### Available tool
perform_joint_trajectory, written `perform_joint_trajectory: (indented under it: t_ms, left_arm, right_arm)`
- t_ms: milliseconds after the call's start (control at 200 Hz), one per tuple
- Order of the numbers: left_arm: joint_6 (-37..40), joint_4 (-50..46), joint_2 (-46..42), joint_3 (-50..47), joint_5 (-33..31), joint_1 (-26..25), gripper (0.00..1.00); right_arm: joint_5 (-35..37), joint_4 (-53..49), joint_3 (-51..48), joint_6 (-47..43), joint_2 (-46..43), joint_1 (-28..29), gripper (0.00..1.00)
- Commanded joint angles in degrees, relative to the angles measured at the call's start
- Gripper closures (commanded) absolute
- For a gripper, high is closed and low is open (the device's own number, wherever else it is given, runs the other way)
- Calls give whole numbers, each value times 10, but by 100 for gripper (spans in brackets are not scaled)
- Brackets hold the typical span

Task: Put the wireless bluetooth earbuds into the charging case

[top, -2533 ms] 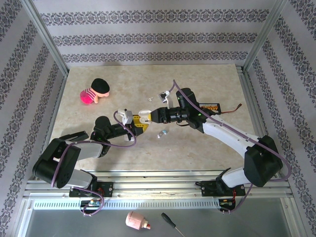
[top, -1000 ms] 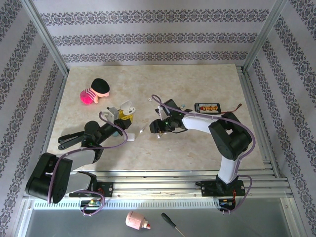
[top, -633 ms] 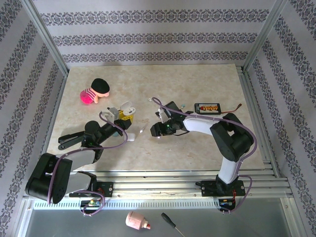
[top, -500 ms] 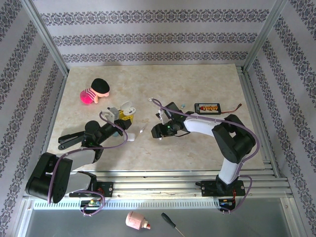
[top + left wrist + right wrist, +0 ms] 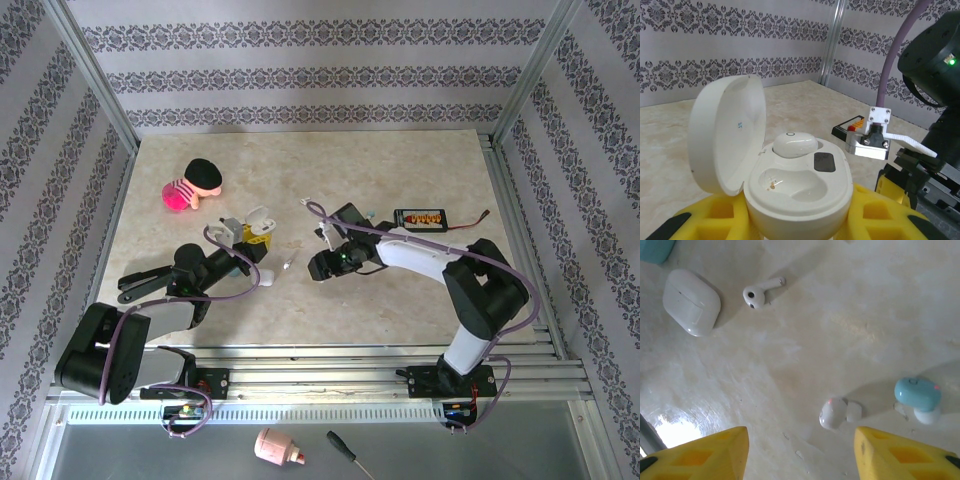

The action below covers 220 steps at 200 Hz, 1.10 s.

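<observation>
Case [image 5: 797, 185]: open and upright, clamped at its base between the left fingers [image 5: 715, 215]. From the top we see it left of centre, near the right arm's tip but not touching it.
lid [image 5: 727, 132]: swung up on the left side of the case in the left wrist view.
seated bud [image 5: 790, 145]: white, sitting in the far slot of the case. The near slot is bare.
left fingers: yellow, closed on the case from both sides.
right fingers [image 5: 700, 452]: spread apart with nothing held, pointing down at the surface [image 5: 840, 315].
white bud [image 5: 832, 413]: loose on the surface, between the two right fingertips and a bit beyond them, touching neither.
blue bud [image 5: 917, 395]: on the surface to the right of the white bud, near it but apart, and close to the right-hand fingertip.
stemmed bud [image 5: 760, 292]: white, lying flat just beside the closed case [image 5: 691, 301], with a gap between them.
closed case: white, lid shut, flat on the surface at the upper left of the right wrist view.
teal thing [image 5: 655, 249]: cut off by the corner, so we can't tell what it is.
plush toy [image 5: 192, 185]: pink with a black cap, at the far left of the surface, well apart from both arms.
black pack [image 5: 420, 217]: wired, lying beyond the right arm.
</observation>
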Motion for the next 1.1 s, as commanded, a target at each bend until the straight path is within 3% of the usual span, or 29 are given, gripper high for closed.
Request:
perform_joint_trajectory:
  t_ms: [0, 300, 774, 1094]
  left_arm:
    - [-2, 48, 0, -8, -17, 7, 73]
    - [20, 21, -23, -14, -73, 14, 73]
    - [9, 29, -39, -29, -83, 31, 72]
    - [8, 28, -36, -25, -78, 31, 72]
  right_arm:
    - [5, -19, 46, -39, 37, 7, 40]
    - [59, -108, 124, -30, 104, 37, 33]
    - [62, -107, 81, -10, 102, 40, 29]
    - [32, -102, 53, 11, 59, 42, 36]
